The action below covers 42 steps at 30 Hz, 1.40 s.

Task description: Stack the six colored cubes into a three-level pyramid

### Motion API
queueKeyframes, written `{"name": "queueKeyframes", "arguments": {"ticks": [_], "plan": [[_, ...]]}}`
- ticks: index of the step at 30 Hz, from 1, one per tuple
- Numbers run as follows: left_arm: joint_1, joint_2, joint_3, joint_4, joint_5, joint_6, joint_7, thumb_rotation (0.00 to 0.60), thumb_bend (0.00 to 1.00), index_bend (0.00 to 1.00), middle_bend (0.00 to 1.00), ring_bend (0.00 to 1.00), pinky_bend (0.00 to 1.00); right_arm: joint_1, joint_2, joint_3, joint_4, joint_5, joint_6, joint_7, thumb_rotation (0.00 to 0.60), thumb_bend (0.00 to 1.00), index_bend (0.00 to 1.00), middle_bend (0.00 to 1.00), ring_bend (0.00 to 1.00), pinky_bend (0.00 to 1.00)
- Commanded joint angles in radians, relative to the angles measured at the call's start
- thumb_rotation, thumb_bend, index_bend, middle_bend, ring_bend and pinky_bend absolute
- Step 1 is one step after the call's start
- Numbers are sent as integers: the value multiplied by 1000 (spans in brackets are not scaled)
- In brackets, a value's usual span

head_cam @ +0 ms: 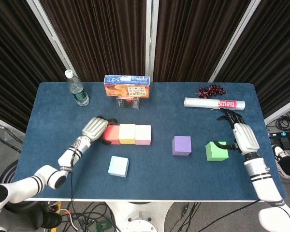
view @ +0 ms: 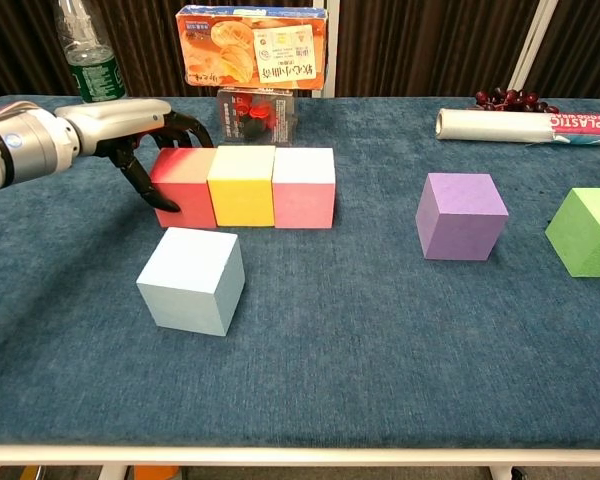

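Note:
Red (head_cam: 111, 134), yellow (head_cam: 127, 134) and pink (head_cam: 143, 135) cubes stand touching in a row left of the table's centre. My left hand (head_cam: 95, 128) is at the row's left end and grips the red cube (view: 185, 187), with its thumb on the front left face and its fingers (view: 185, 127) curled behind. A light blue cube (head_cam: 118, 166) sits alone in front of the row. The purple cube (head_cam: 181, 145) and green cube (head_cam: 216, 151) stand apart on the right. My right hand (head_cam: 240, 133) lies open just right of the green cube, holding nothing.
Along the far edge of the blue table (head_cam: 154, 183) stand a water bottle (head_cam: 76, 88), a snack box (head_cam: 127, 86) on a small clear box (head_cam: 127, 101), grapes (head_cam: 210, 90) and a plastic wrap roll (head_cam: 213, 103).

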Motion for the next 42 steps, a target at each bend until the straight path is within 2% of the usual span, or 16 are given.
{"name": "queueKeyframes", "arguments": {"ticks": [1,12,42], "plan": [[-3,-1,0,2,-1,-3,0,600,143,251,496,416,260,-2,1,1,0,0,2,2,600,104,0,256,0,0],[-16,26,-8,-6,0,-13,-9,600,143,251,496,416,260,-8,-1,4,6,-6,5,12,600,105,0,256,0,0],[-22,10,2,-15,-18,-10,31,600,143,251,495,416,260,-18,-5,6,21,-12,2,29,600,105,0,256,0,0]]}}
